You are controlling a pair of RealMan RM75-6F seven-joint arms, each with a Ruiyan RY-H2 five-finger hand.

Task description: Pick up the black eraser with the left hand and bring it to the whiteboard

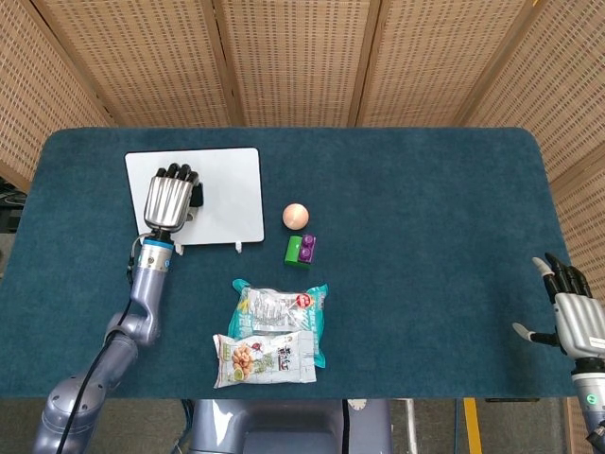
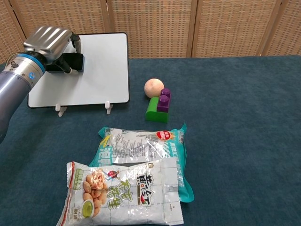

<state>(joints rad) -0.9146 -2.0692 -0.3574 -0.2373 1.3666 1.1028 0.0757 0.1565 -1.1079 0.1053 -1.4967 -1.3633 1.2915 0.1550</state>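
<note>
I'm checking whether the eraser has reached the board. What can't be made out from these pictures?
- Eraser: mostly covered by the left hand in both views; contact with the whiteboard cannot be told.
- Right hand: at the head view's edge, outside the chest view.
- Snack bag print: too small to read.
</note>
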